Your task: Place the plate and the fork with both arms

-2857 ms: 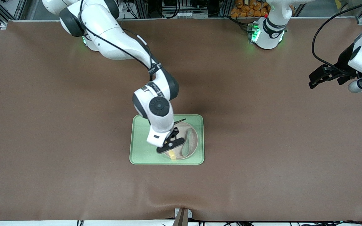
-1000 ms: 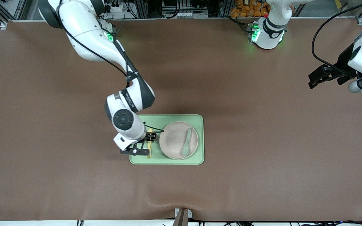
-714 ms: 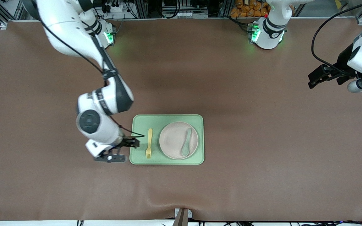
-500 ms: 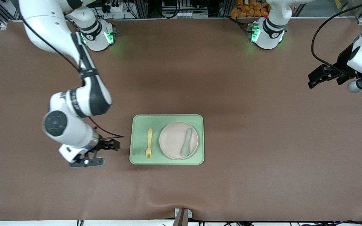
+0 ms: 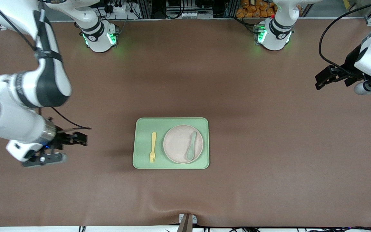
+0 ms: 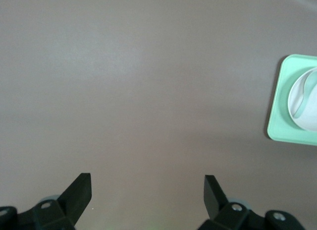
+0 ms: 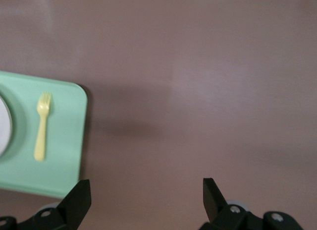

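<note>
No readable text, labels, brands, numbers or signs anywhere in the three views. Small dark marks on both arm bases, too small to read.
</note>
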`<state>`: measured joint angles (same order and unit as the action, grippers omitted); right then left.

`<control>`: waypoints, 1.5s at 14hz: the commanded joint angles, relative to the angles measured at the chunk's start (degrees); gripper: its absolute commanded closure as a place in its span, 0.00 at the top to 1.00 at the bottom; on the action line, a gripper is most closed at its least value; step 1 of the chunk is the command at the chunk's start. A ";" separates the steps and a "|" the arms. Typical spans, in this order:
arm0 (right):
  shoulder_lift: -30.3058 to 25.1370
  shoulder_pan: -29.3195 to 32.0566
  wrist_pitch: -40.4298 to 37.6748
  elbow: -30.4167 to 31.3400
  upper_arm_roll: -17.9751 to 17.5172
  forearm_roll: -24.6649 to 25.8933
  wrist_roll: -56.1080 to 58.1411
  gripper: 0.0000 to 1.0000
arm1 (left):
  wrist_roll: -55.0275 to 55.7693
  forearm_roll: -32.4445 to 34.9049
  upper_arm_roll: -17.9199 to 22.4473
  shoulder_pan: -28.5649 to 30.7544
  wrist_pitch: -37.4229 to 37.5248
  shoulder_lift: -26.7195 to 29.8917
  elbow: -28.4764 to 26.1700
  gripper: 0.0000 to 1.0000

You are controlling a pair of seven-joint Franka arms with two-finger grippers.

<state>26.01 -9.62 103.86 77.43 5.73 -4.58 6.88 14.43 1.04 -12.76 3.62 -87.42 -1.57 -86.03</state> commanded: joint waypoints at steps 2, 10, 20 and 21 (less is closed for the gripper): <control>-8.41 2.76 -8.30 2.20 0.24 0.10 3.23 1.00 | -6.24 -0.60 0.19 0.78 1.98 0.78 -0.19 1.00; -28.54 3.72 -10.70 17.12 0.95 2.21 -2.75 1.00 | -8.54 -0.07 0.19 0.78 2.34 0.96 -0.28 1.00; -28.12 3.38 -11.84 16.00 0.43 4.58 -3.18 1.00 | -8.54 -0.77 -0.07 1.83 2.34 1.22 0.25 1.00; -28.12 3.46 -11.93 16.00 0.43 4.58 -3.10 1.00 | -8.63 -0.86 0.02 1.92 2.25 1.13 0.25 1.00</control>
<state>-1.59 -6.55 91.85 92.96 6.93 -0.83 4.76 6.93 1.04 -12.33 4.67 -85.72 -1.47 -85.74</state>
